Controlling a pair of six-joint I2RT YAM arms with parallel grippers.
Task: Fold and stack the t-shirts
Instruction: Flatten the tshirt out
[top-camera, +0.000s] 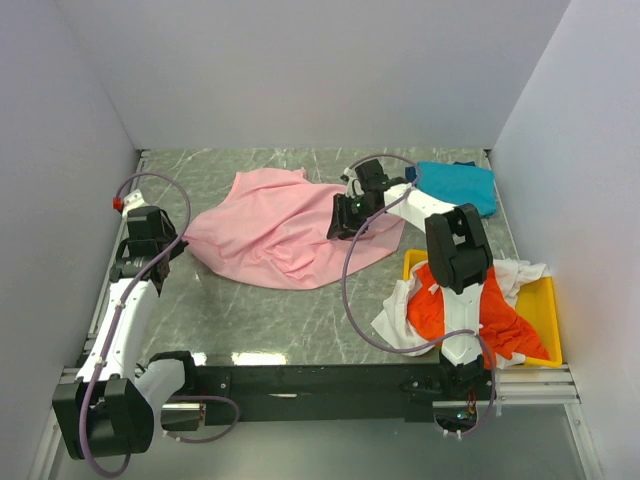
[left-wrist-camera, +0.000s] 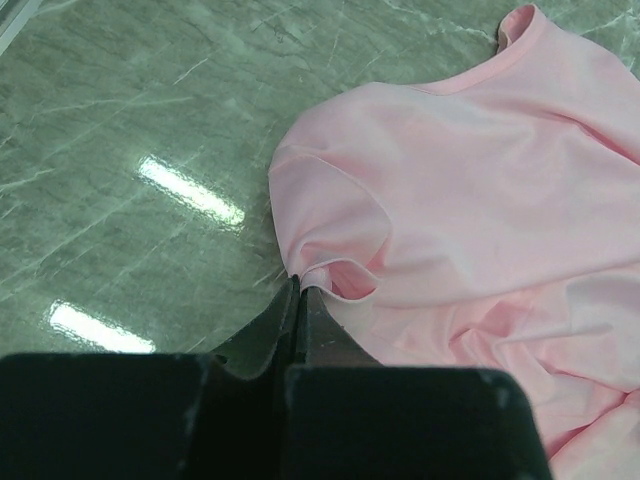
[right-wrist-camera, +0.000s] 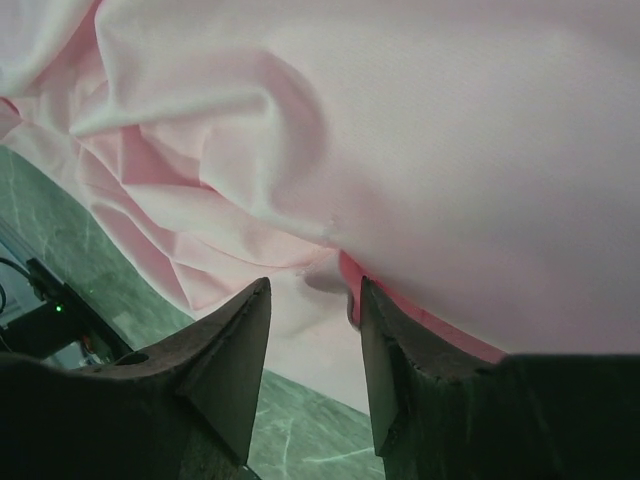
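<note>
The light pink t-shirt (top-camera: 285, 232) lies crumpled and spread across the middle of the table. My left gripper (top-camera: 180, 242) is shut on the hem of its sleeve at the shirt's left end, and the left wrist view shows the black fingertips (left-wrist-camera: 298, 288) pinching that hem (left-wrist-camera: 335, 270). My right gripper (top-camera: 347, 216) is over the shirt's right side, open. In the right wrist view pink cloth (right-wrist-camera: 400, 130) hangs just ahead of the gripper (right-wrist-camera: 310, 295), a fold edge touching the right finger (right-wrist-camera: 385, 340). A teal-blue t-shirt (top-camera: 457, 185) lies folded at the back right.
A yellow tray (top-camera: 547, 312) at the front right holds an orange-red t-shirt (top-camera: 497, 320) and a white t-shirt (top-camera: 398, 318) that spills over its left rim. The right arm's elbow (top-camera: 457, 245) stands above the tray. White walls close in the table on three sides.
</note>
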